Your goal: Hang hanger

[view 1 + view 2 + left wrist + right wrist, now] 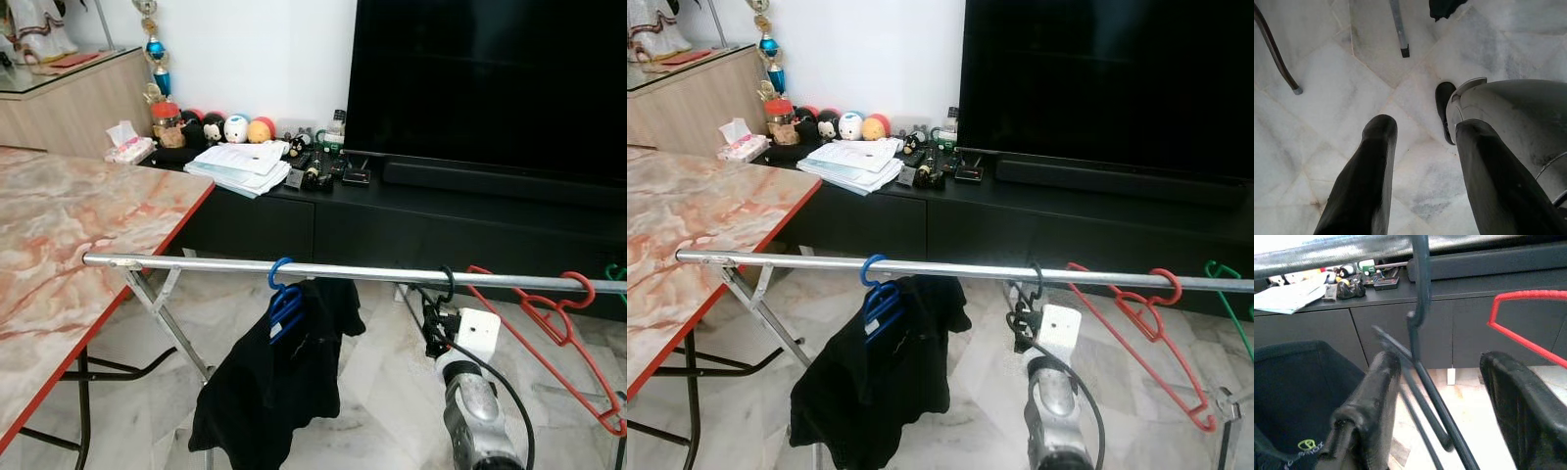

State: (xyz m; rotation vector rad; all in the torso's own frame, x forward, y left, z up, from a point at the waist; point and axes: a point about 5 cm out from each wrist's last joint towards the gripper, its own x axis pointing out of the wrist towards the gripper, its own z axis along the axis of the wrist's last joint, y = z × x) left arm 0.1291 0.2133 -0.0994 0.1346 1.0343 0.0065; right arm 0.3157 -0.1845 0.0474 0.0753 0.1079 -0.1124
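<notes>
While the black hanger (1420,377) hooks over the steel rail (343,270) at frame centre, my right gripper (1437,396) sits just below, fingers wide, hanger between them; left gripper (1422,171) idle, open.

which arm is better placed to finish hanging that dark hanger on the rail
The right. The right gripper is raised just below the rail with its fingers open around the dark hanger, whose hook is already over the rail. The left gripper hangs low, pointing at the floor.

Marble-top table (59,245), dark television (490,78)
</notes>
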